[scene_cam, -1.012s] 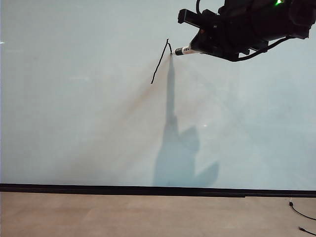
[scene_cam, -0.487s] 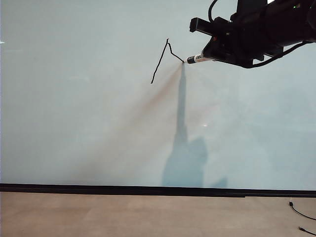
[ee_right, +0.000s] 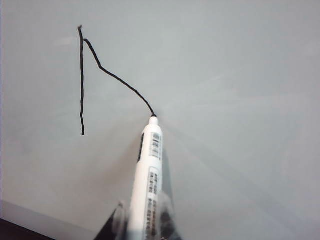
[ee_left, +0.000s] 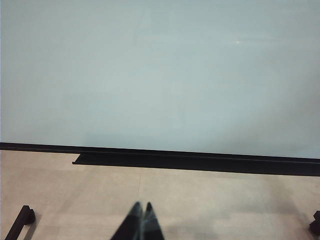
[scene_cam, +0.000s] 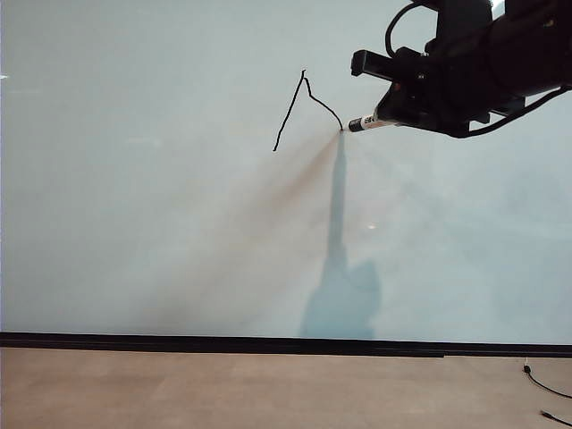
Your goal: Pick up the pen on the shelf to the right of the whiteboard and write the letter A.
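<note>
The whiteboard (scene_cam: 161, 223) fills the exterior view. On it stand two black strokes of the letter A (scene_cam: 304, 103), joined at a peak; the right stroke ends at the pen tip. My right gripper (scene_cam: 398, 114) is shut on the pen (scene_cam: 362, 123), a white barrel with black lettering, whose tip touches the board. In the right wrist view the pen (ee_right: 147, 175) runs from my right gripper (ee_right: 145, 225) to the end of the stroke (ee_right: 120, 80). My left gripper (ee_left: 142, 206) hangs low over the tan floor, shut and empty, short of the board (ee_left: 160, 75).
A black strip (scene_cam: 268, 344) runs along the board's lower edge, with tan floor (scene_cam: 223, 389) below. A thin cable (scene_cam: 545, 389) lies on the floor at the lower right. Dark stand feet (ee_left: 20, 220) show beside the left gripper.
My right gripper has moved right and down along the board with the pen, lengthening the right-hand stroke from the peak. The left gripper view has no earlier frame.
</note>
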Controlling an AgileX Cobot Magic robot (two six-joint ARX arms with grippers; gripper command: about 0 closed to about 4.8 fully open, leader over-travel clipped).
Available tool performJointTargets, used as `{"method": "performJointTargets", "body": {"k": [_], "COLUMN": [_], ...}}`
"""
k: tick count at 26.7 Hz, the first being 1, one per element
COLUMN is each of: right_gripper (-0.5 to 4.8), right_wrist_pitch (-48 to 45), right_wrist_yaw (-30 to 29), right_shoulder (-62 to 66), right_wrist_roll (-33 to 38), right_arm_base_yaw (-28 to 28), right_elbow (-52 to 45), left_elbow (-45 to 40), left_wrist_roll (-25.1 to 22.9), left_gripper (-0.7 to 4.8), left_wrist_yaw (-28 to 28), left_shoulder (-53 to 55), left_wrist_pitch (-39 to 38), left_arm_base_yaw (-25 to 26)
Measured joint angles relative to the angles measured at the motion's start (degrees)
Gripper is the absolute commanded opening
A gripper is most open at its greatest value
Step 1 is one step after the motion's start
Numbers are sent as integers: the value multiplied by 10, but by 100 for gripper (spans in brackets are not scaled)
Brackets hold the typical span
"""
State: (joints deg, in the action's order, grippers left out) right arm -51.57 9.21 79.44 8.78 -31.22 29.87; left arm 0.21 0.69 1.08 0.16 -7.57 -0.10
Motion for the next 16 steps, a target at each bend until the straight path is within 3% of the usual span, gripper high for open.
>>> {"method": "performJointTargets", "body": {"k": [16], "right_gripper": [-9], "right_wrist_pitch": [-1], "right_wrist_yaw": [16], "right_shoulder": [-2], "right_wrist_roll": [4], "right_arm_base_yaw": [1], "right_elbow": [-23], "left_elbow": [0], "left_wrist_roll": [0], "left_gripper": [-4], "left_wrist_yaw": [0], "left_shoulder": [0], "left_wrist_pitch": [0], "left_arm_base_yaw": [0]}}
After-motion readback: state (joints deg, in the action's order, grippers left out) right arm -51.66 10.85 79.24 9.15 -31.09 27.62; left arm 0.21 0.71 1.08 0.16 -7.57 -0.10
